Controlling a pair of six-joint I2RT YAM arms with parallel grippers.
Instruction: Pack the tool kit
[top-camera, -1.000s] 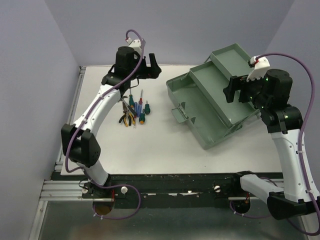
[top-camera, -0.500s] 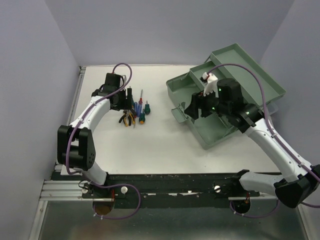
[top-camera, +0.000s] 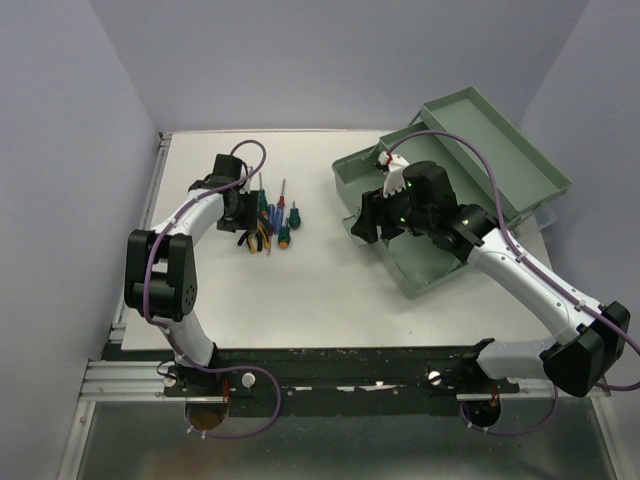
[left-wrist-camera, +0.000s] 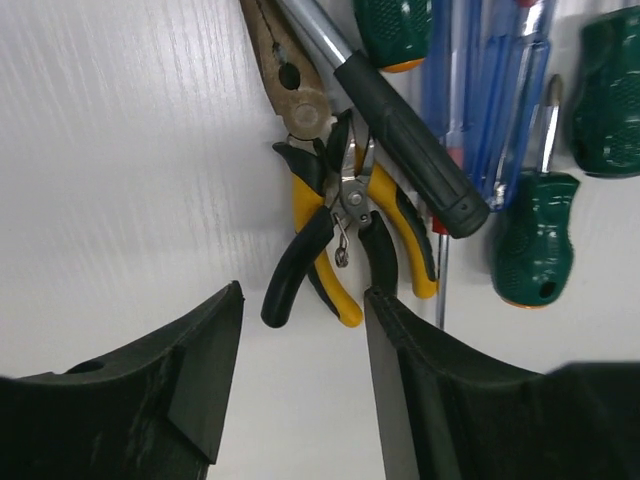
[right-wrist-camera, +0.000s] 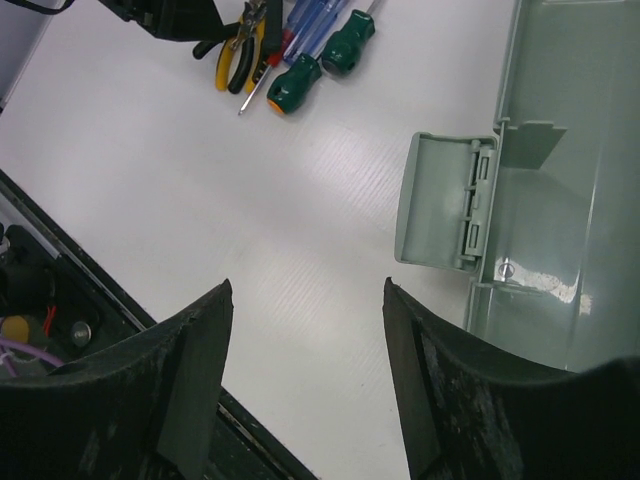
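Observation:
The grey-green toolbox stands open at the right, its trays spread out; its front latch flap shows in the right wrist view. The tools lie in a cluster at the left: yellow-black pliers, a black-handled hammer, blue screwdrivers and green screwdrivers. My left gripper is open and empty, low over the table just short of the pliers' handles; it also shows in the top view. My right gripper is open and empty, above the table beside the toolbox's front left corner.
The table's near edge with a black rail lies below my right gripper. Bare white table spans between the tools and the toolbox. Grey walls close in the left and back sides.
My left gripper has dropped down onto the tool cluster. My right arm has swung left, from over the toolbox's right side to its front left corner.

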